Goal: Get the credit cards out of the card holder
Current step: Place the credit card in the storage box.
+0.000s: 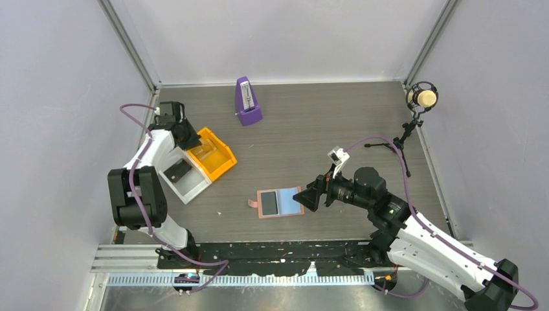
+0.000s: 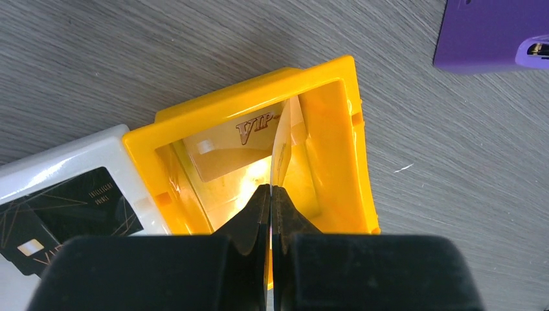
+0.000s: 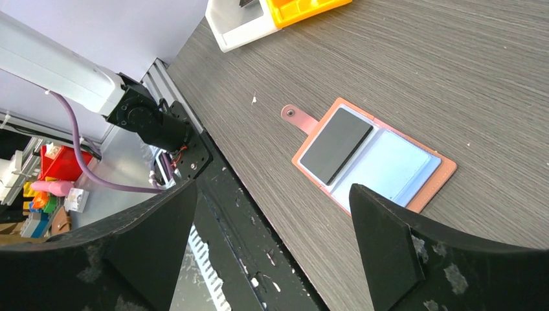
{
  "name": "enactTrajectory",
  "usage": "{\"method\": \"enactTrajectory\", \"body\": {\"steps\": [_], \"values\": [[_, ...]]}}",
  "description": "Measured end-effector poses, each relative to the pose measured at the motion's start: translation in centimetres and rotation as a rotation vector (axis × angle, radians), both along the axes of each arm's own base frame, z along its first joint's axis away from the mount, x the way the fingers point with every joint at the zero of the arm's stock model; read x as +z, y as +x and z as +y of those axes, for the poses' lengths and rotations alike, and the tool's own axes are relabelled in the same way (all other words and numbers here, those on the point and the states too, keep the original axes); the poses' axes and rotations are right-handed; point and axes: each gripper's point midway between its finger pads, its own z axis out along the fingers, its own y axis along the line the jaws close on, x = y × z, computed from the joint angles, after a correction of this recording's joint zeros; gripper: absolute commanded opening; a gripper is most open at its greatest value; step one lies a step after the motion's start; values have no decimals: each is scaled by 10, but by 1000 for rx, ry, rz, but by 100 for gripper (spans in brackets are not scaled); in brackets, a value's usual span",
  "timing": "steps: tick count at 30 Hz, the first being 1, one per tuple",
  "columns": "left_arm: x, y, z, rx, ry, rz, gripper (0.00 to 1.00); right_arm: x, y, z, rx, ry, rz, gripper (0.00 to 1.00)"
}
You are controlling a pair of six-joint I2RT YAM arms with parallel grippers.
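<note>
L gripper (image 2: 270, 193), nearest the lens at bottom ctr of L wrist view: jaws together, clamped on the near edge of a card seen edge-on. The card hangs tilted inside the orange tray (image 2: 336, 162), mid-frame. Cannot tell if its far edge touches the tray floor. White tray (image 2: 71, 152) butts against the orange one at lower left, w/ a black card (image 2: 71, 207) lying flat in it.

R gripper (image 3: 272, 194): fingers wide apart, nothing between them, high over the table (image 3: 453, 65) and just beside the card holder (image 3: 388, 165).
- Holder is right of ctr in R wrist view, spread open and flat, tab (image 3: 294, 116) pointing to upper left.
- One dark card (image 3: 336, 144) sits on the holder face nearer the tab; the other face is bare blue-grey.
- Cannot tell if the dark card is tucked in a pocket or just lying on top.

Step (my read): L is at the drop-off, one card binned in white, one (VIP) already in orange, one about to join it, one left in the holder. So approx three-quarters done.

Nxt move needs:
- L: part the jaws so the held card falls in the tray, then lift clear w/o snagging the rim.
- R: get a fingertip under or against an edge of the dark card. It is thin and flush, so it probably has to be slid toward the holder's open side before pinching.
- The holder looks light and may skate on the table. L may have to pin it.
</note>
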Motion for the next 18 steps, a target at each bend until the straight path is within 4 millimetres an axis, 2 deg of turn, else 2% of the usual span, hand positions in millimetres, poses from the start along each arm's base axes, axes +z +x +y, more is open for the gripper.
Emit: {"method": "enactTrajectory", "body": {"steps": [18], "values": [[-4,6,5,58,2,-3,0,2,2,-6,-31,-1,-12,95]]}}
